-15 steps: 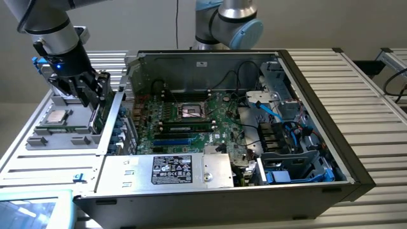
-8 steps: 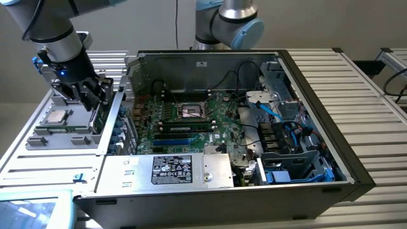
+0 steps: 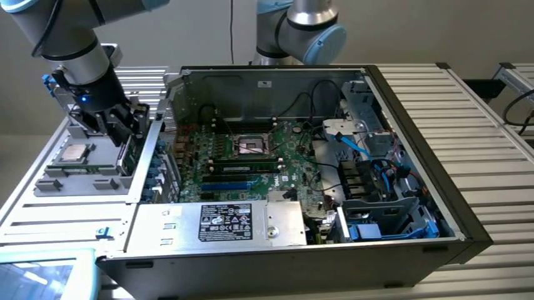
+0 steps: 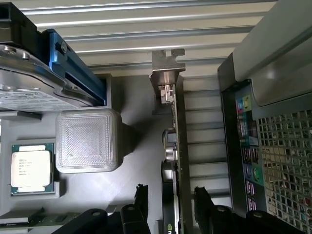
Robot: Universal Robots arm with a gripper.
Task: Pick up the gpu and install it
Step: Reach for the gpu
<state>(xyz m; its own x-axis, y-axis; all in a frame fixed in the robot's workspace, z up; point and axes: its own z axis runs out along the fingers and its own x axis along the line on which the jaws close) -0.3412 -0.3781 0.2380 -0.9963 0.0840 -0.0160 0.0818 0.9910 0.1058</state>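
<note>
Ribbed metal table [image 3: 476, 106] carries an open computer case [image 3: 276, 262]. At the upper left of the exterior view the gripper [image 3: 124, 128] is partly open, with its fingers [image 4: 141, 202] on both sides of the gpu [image 4: 176, 141] and not closed on it. The gpu stands on edge in a grey tray [image 3: 50, 187]

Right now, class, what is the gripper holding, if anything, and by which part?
Nothing: the gripper is open, its fingers either side of the upright graphics card, not clamped.

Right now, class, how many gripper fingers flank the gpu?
2: one finger beside one face of the edge-standing gpu, the other finger beside the opposite face; both seem clear of it.
</note>
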